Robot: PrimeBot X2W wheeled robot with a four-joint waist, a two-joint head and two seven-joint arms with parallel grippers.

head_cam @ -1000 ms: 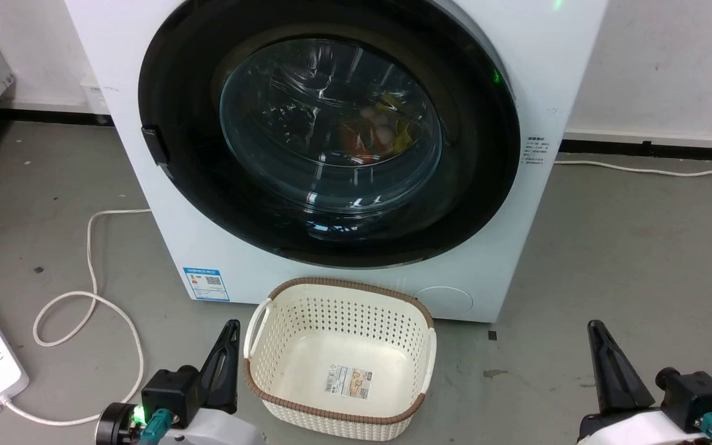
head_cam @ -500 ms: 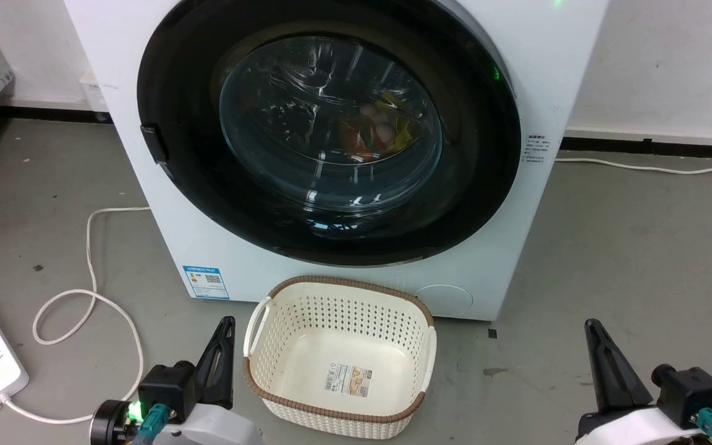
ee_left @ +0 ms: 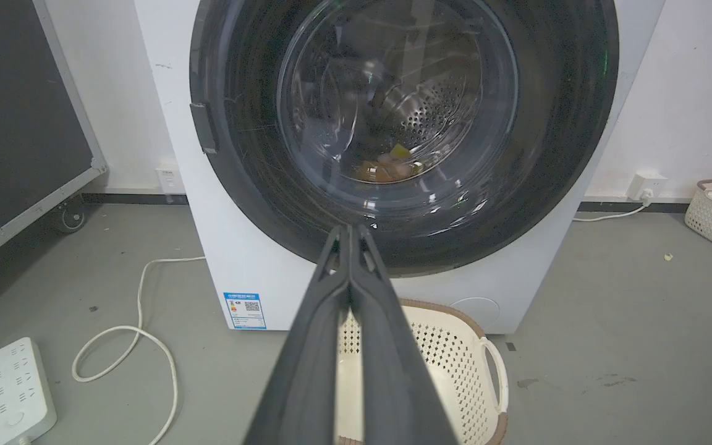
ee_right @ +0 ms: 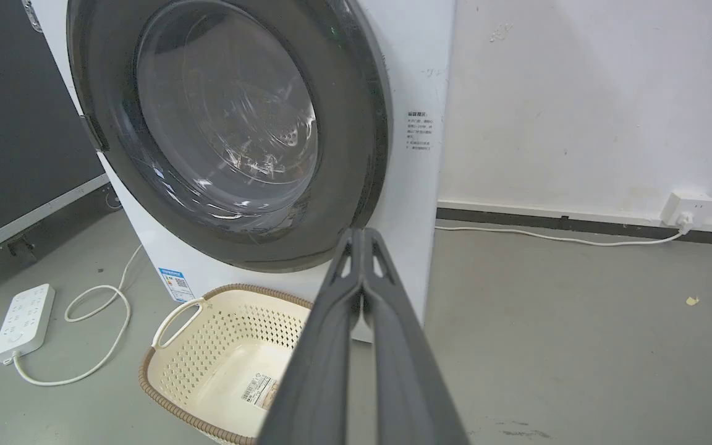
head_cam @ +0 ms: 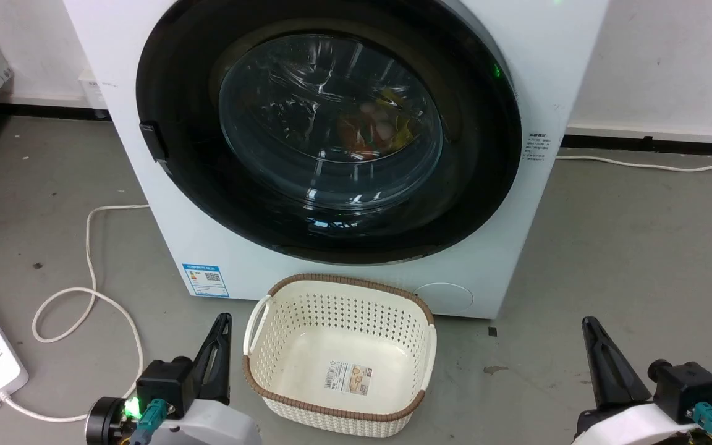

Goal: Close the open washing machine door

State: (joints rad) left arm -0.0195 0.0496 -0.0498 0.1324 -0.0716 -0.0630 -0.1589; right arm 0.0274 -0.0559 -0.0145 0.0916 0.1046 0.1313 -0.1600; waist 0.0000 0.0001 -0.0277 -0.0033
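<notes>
Hanging low over the grey floor, the left gripper [head_cam: 225,319] and the right gripper [head_cam: 588,322] each have their two dark fingers pressed together on nothing, one on either side of the cream basket [head_cam: 343,278] that sits just before the washing machine [head_cam: 517,216]. Beyond them the washing machine door [head_cam: 328,130] lies flat against the machine's front, its black rim showing no gap I can make out, with coloured laundry visible through the glass. I judge it shut or very nearly so. The risk is that the catch [head_cam: 153,141] at its left edge has not engaged, and a further push with narrow fingertips on the bulging glass could slide off. A forward reach could also knock the basket, and the white cord [head_cam: 90,259] lies near the robot's likely path.
</notes>
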